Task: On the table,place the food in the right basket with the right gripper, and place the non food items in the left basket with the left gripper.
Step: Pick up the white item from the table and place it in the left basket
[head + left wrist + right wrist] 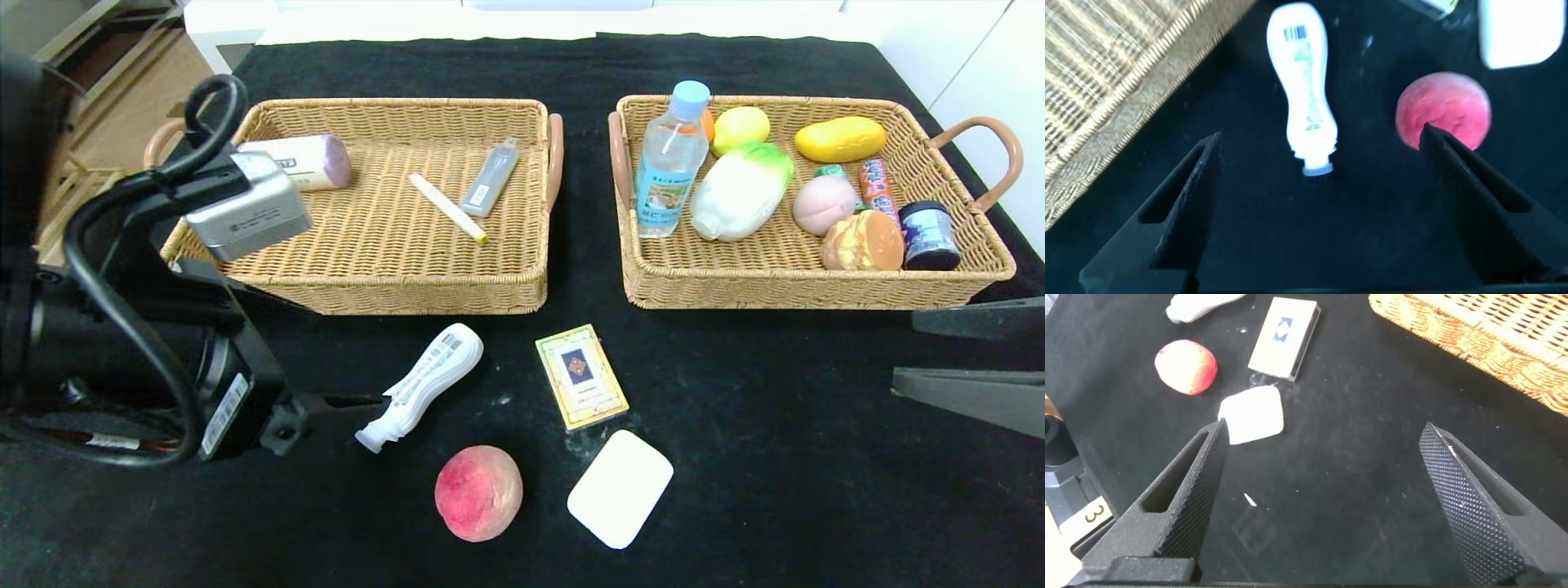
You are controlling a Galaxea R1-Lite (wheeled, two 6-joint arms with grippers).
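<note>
On the black-clothed table [775, 457] lie a white slim bottle [424, 380], a gold-edged card box [581, 376], a white pad [620, 487] and a red-pink peach [478, 492]. My left gripper [380, 402] hovers open at the bottle's cap end. In the left wrist view the bottle [1305, 90] lies just ahead of that gripper [1320, 135], with the peach [1445, 110] behind one fingertip. My right gripper [904, 349] stands open and empty at the right edge, low over bare cloth [1324, 427]. The water bottle [671, 163] and pink bun [823, 204] are in the right basket [800, 290].
The left basket [392, 298] holds a cream tube [298, 162], a white pen [447, 207] and a grey cutter [490, 175]. The right basket also holds a lemon [741, 126], toy cabbage [743, 192], yellow bread [841, 139], pancake [864, 241] and dark jar [929, 235].
</note>
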